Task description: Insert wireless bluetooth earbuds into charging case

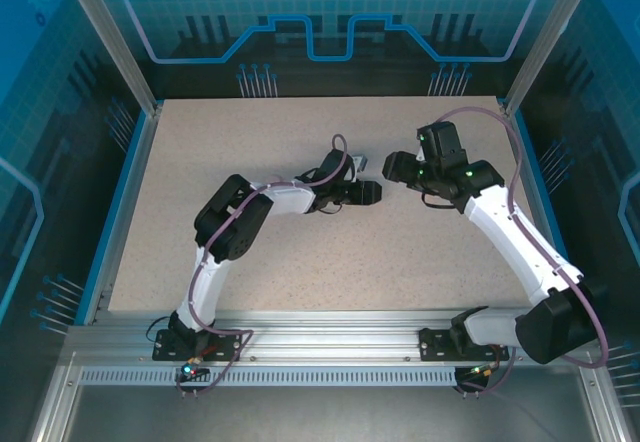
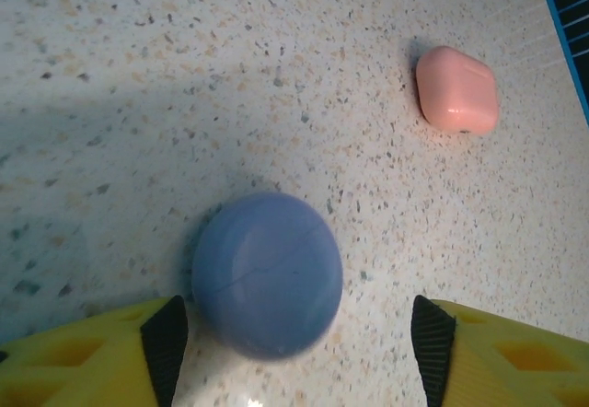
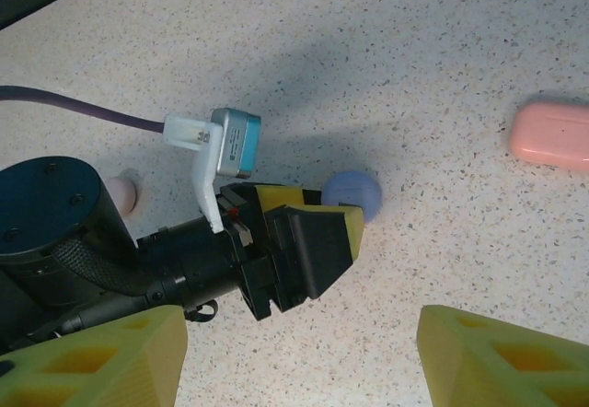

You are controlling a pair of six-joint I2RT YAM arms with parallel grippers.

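Left wrist view, entry: purple case (image 2: 267,273), lid shut, lies on the table (image 2: 110,75) between the parted, empty fingers of the left gripper (image 2: 296,338); we judge this straddle lines up a grasp. Pink case (image 2: 457,89) nearby, shut. Right gripper (image 3: 299,356) spread, empty. Earbuds: we cannot place them.

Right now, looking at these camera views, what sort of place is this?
Probably a robot lab work cell: an aluminium frame with blue graphic panels encloses a speckled tabletop, with the left arm and right arm bolted to a metal rail at its near edge.
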